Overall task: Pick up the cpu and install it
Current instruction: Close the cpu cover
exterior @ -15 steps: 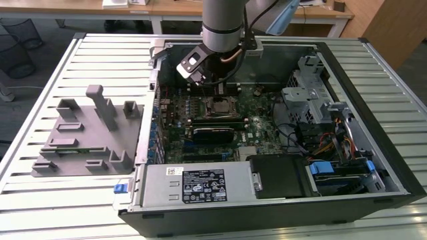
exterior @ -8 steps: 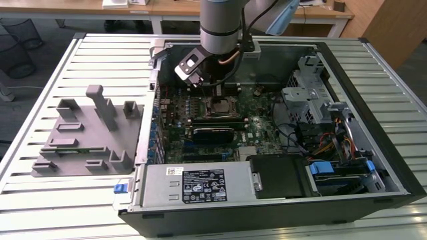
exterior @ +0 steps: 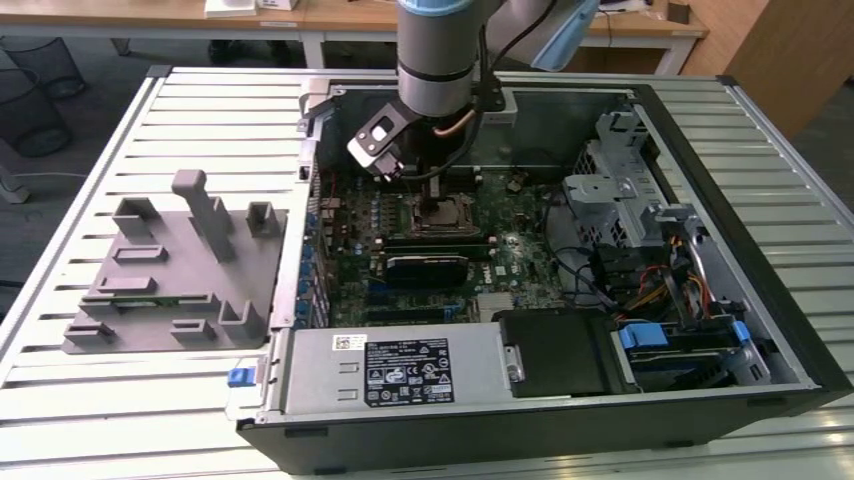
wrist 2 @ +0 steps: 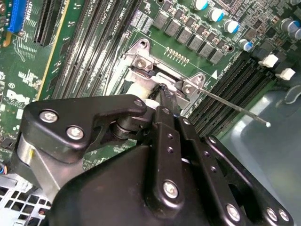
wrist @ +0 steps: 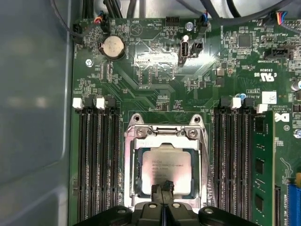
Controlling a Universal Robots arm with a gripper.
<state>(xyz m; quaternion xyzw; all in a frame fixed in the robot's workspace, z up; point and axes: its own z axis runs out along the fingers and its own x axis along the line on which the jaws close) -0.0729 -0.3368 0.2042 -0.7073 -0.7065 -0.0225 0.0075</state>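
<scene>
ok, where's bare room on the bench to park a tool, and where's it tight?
Bare: slatted table behind the grey fixture up to the far edge, the corner in front of the fixture, and the strip along the exterior view's right of the PC case. Crowded: inside the case, around the gripper over the cpu.

- Black label (exterior: 407,370) on the power supply (exterior: 320,378): rows of white marks and symbols, too fine for me to read.
- Small white sticker (exterior: 350,341) just beside it: print illegible.
- cpu (wrist: 165,167) top: faint lines of lettering, which I can't make out.
- motherboard (wrist: 155,94): white silk-screen marks and a white tag (wrist: 269,97); none legible to me.
</scene>
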